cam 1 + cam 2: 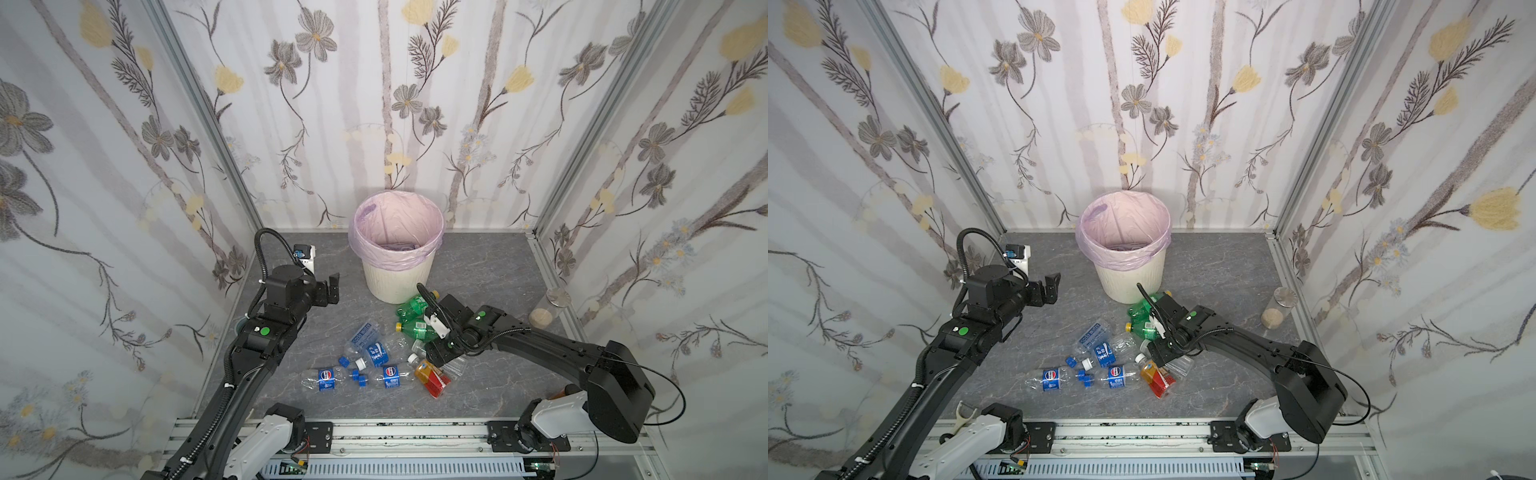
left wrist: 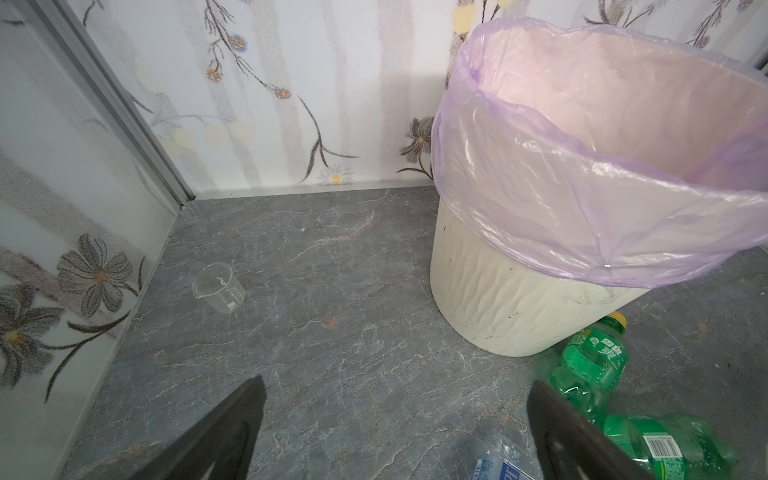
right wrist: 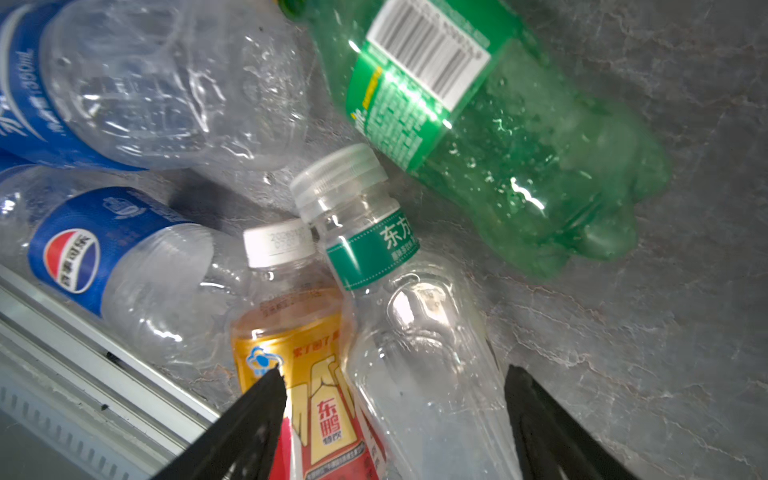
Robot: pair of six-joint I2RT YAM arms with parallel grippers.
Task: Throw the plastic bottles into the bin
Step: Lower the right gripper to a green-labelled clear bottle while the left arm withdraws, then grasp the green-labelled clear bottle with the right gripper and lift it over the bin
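Near the bin (image 2: 519,316), only the left wrist view shows a beaker (image 2: 219,288).

Both top views sit high over the front edge, tilted down toward the back wall, so the whole tabletop (image 1: 490,266) with the bin (image 1: 397,249) (image 1: 1125,245) fits in, framed nearly the same in each. The left wrist cam is low and fairly near, front-left of the bin (image 2: 498,316), facing it past the left end effector (image 2: 397,382). The right wrist cam is super close, looking down past the right end effector (image 3: 395,370) at the plastic bottles (image 3: 137,95) in front of the bin. Both wrist views catch the same green bottle (image 2: 665,449) (image 3: 457,104) with the barcode.
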